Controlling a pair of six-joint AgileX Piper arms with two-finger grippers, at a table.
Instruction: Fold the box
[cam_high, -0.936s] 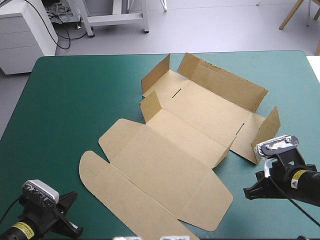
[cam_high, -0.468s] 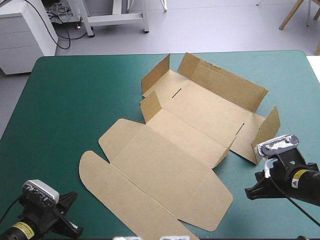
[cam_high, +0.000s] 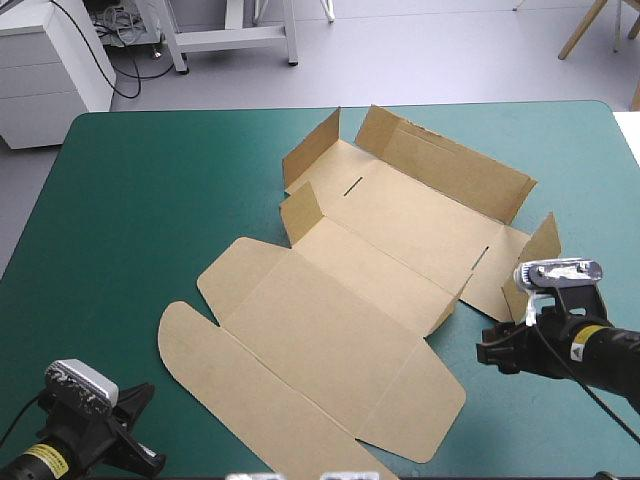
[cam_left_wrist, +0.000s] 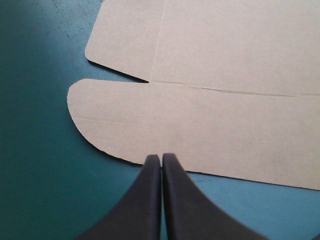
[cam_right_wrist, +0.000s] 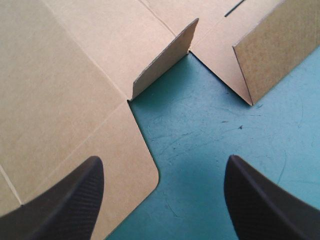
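Since the fold has to start at a raised flap, what matters to us is which end effector sits closer to one. The box (cam_high: 370, 290) lies in the middle of the counter (cam_high: 150, 200), its long axis running slantwise from the near left corner toward the far right. The far half has its walls partly up, and the near half lies flat.

The right end effector (cam_right_wrist: 162, 162) stands partly open and holds nothing. It is just beside the box's right edge, facing the notch of bare teal-green cover. A small upright flap (cam_right_wrist: 162, 62) is ahead of one finger and the tilted side wall (cam_right_wrist: 270, 55) ahead of the other.

The left end effector (cam_left_wrist: 161, 157) is pinched together and empty, its tips just short of the flat rounded flap (cam_left_wrist: 115, 120) at the near left end (no raised wall is within its reach there).

We judge the right arm the nearer one, with the box lying ahead of it and to its left.
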